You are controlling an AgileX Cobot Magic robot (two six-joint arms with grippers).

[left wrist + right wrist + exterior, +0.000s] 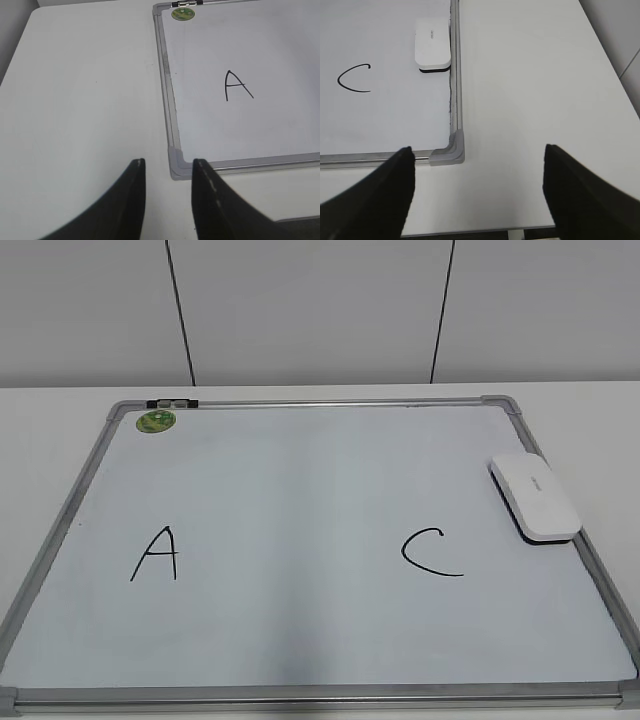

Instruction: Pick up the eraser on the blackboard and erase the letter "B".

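We see the eraser (433,43) ahead-left of our wide-open right gripper (477,150), long axis along the blackboard (455,90) frame; left gripper (168,162), slightly parted, lies farther.

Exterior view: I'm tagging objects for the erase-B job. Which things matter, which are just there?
Job:
eraser, at the board's right edge
board; no B visible on it

Just there:
A
C
green sticker
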